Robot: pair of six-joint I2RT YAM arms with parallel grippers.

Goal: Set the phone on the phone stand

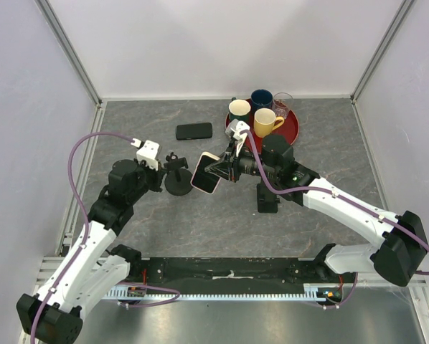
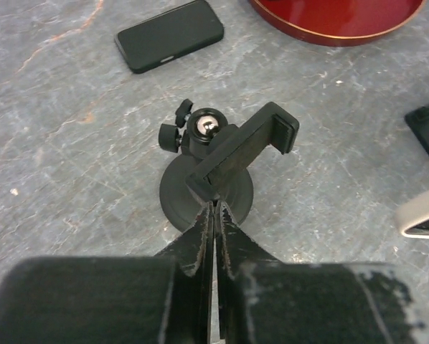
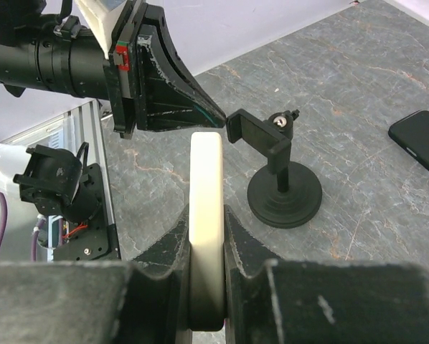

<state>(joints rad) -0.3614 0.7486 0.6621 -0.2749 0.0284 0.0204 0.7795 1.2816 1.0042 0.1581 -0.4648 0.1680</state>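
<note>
phone (image 1: pixel 206 173): cream case, held off the tabletop (image 1: pixel 200 236), tilted, just beside the stand (image 1: pixel 177 175); not in the cradle yet
right tool (image 3: pixel 206 233): clamped on the phone's two faces; the right wrist view shows the phone edge-on between the fingers
left tool (image 2: pixel 213 209): fingers together, tips at the lower end of the stand's cradle; can't tell whether they pinch it or only touch it
stand: upright on its round base, cradle tilted, nothing in it, ball joint and knob visible in the left wrist view
done: phone picked up and carried to the stand; left tool looks set to steady the stand
left: line the phone up with the cradle, seat it, let go, and check the stand holds it alone
progress: judged about halfway, since the placing itself hasn't begun
black phone (image 1: pixel 194 131): flat on the tabletop behind the stand, untouched
tray (image 1: pixel 294 132): red, with mugs (image 1: pixel 265 122), well apart from the stand
</note>
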